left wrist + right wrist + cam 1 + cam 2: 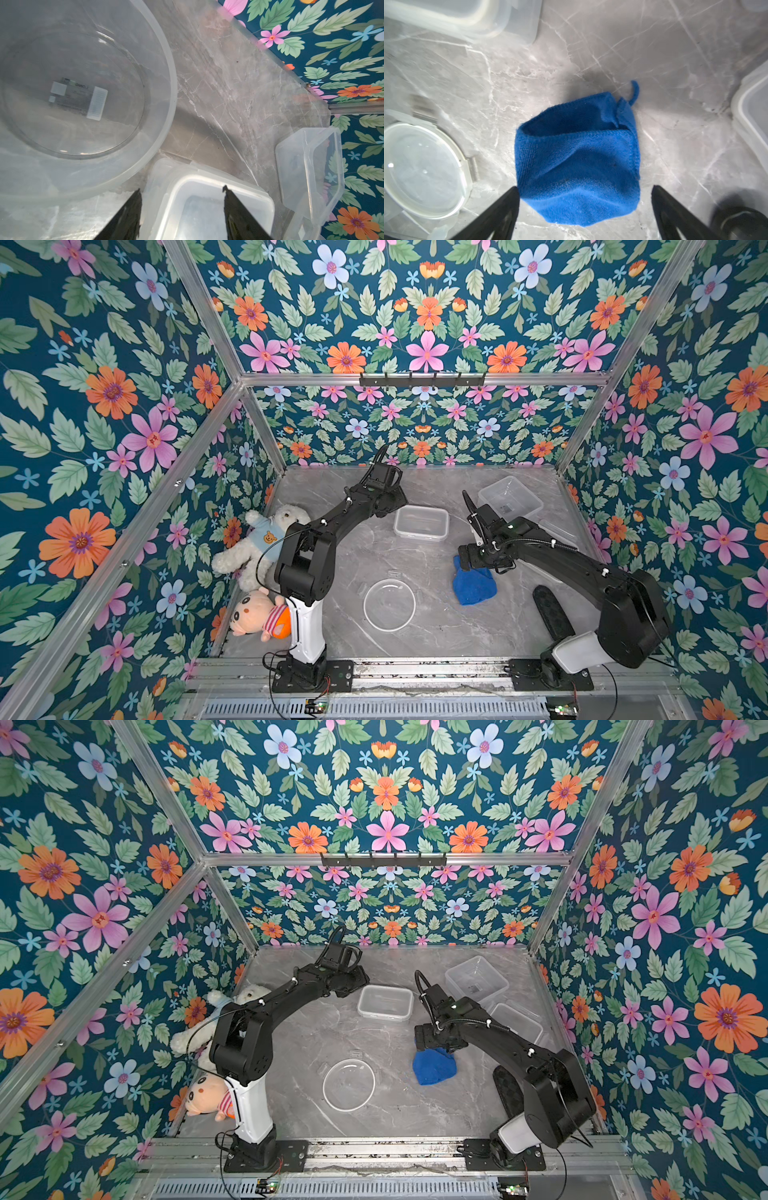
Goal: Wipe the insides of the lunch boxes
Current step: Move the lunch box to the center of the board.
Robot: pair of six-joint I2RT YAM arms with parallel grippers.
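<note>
Blue cloth (577, 162): folded into a rumpled wad on the grey marble worktop (436, 626), right of middle, with a ridge across its top and a small loop at one corner.
Right tool (584, 189): jaws spread wide, hanging over the cloth's edge and pinching nothing.
Left tool (182, 189): jaws partly spread over one end of the rectangular box (421, 522). Nothing is pinched. Whether a jaw touches the rim I cannot tell.
Step in hand: picking up the cloth, I judge, since it is not yet in any box.
Doing it well: lower straight, straddle the ridge rather than the thin hem, and close on several layers so a fat pad hangs below the jaw tips. A thin pinch would likely let bare jaws scrape the plastic. These light tubs will probably slide, so the left tool should steady the box being wiped.
Rectangular box: far middle, mouth up, long axis running left to right.
Square tub (510, 497): far right, mouth up, set askew to the worktop's edges, no real long axis.
Round tub (83, 99): seen only in the left wrist view, just beside the rectangular box, mouth toward the camera, label showing through its base. The left arm likely hides it from above.
Round lid (389, 605): near middle, lying flat, well apart from the boxes.
</note>
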